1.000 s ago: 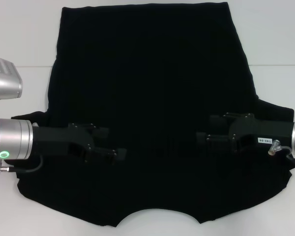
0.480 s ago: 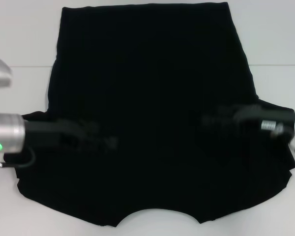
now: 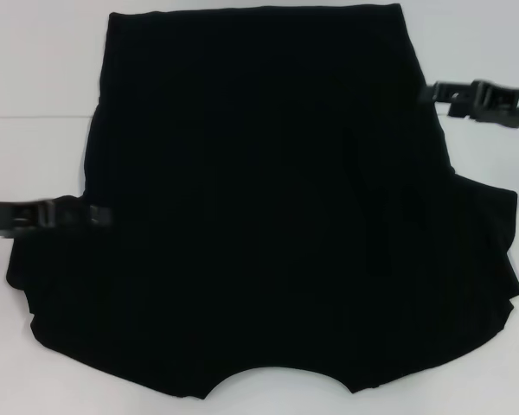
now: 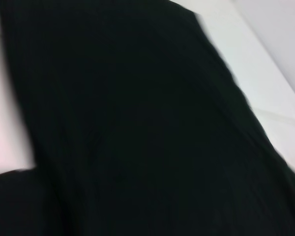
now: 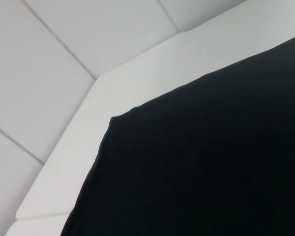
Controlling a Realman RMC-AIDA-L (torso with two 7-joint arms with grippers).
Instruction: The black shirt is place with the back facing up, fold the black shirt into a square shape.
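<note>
The large soft plain black fabric shirt (image 3: pixel 268 199) lies spread flat across the white table (image 3: pixel 35 69), the left gripper (image 3: pixel 99 215) at nine o'clock and the right gripper (image 3: pixel 428 92) at two o'clock, their grip states impossible to tell.

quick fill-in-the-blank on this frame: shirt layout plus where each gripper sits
1. The black shirt lies spread on a ____ table.
2. The shirt's curved neckline faces the ____ edge of the head view.
3. The left gripper is at the shirt's ____ edge.
4. The right gripper is at the shirt's ____ edge.

Missing words: white; bottom; left; right
</note>
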